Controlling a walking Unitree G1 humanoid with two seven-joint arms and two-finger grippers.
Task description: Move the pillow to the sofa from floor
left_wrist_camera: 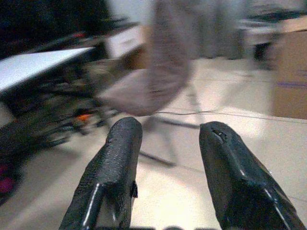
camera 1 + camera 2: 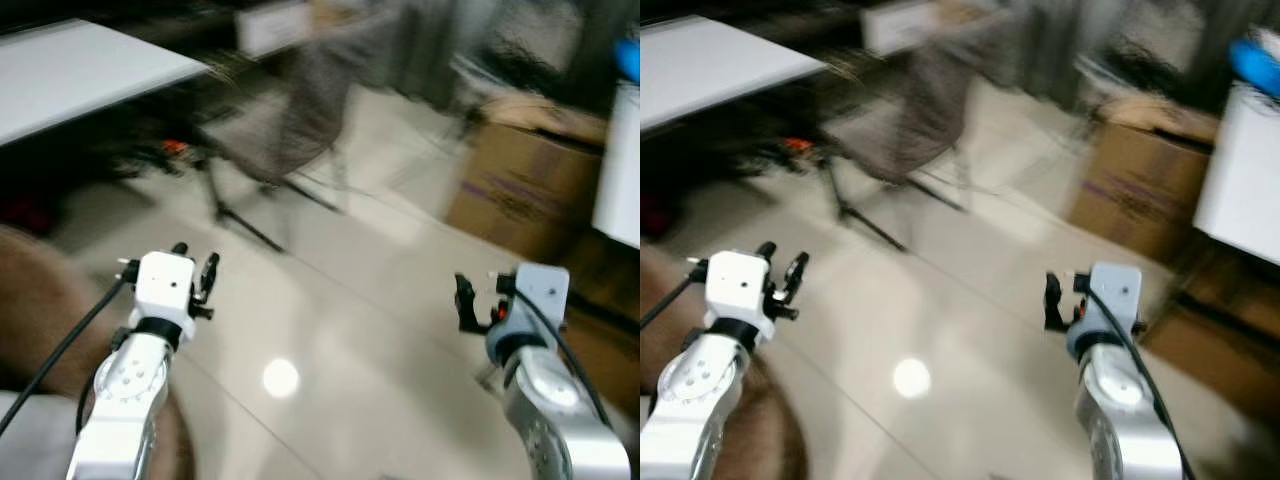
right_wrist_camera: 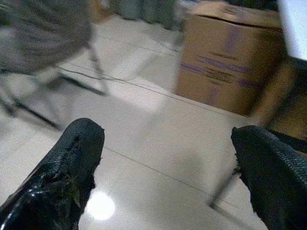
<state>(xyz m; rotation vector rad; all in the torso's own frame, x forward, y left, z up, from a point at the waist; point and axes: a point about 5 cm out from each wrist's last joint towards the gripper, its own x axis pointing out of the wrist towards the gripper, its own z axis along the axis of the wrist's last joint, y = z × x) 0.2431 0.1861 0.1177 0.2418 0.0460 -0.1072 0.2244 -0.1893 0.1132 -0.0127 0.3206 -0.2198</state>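
1. Far left: a white worktop (image 2: 80, 65) above a dark clutter of cables. Near left corner: a brown rounded mass (image 2: 35, 310) beside the left arm; too blurred to tell whether it is the pillow or sofa upholstery.
2. Left claw (image 2: 195, 268) raised over the pale tiled floor (image 2: 330, 330); fingers (image 1: 112, 177) apart with a clear gap, nothing held.
3. Centre far: a grey fabric folding chair (image 2: 300, 110) on thin black legs, blurred.
4. Right claw (image 2: 468, 300) raised level with the left one; fingers (image 3: 72, 167) spread wide, empty.
5. Far right: a cardboard box (image 2: 525, 185) on the floor, with a white unit (image 2: 620, 170) beside it.
6. Pillow: not identifiable with certainty. Sofa: likewise.
7. Key relation, as a judgement: if the brown mass is the target, it lies near and left, nearer the left claw. Long axis cannot be read. Views are smeared, suggesting camera motion.
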